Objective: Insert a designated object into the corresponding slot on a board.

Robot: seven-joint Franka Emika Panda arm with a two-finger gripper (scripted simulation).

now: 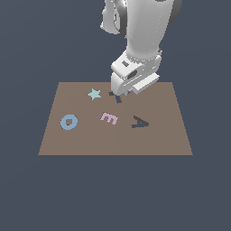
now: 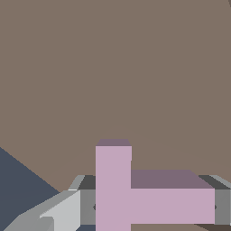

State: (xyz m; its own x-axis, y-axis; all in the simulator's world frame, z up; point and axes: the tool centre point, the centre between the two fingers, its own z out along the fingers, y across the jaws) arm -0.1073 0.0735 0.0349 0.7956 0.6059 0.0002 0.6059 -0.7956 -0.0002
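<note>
The brown board (image 1: pixel 81 140) lies flat on the dark floor. My gripper (image 1: pixel 122 93) is low over the board's far middle and is shut on the light-pink T block (image 2: pixel 135 198). In the wrist view the T fills the space between the two grey fingers (image 2: pixel 85 205), above bare board (image 2: pixel 113 67). In the exterior view only a small pink bit of the T (image 1: pixel 130 90) shows under the hand. The dark T-shaped slot (image 1: pixel 114 96) shows partly, just beneath the fingertips and toward the exterior view's left; the hand hides the rest.
On the board are a teal star (image 1: pixel 94 94), a blue O (image 1: pixel 68 122), a pink E (image 1: pixel 109 118) and a dark A-shaped recess (image 1: pixel 140 122). The board's edge and dark floor (image 2: pixel 18 180) show in the wrist view.
</note>
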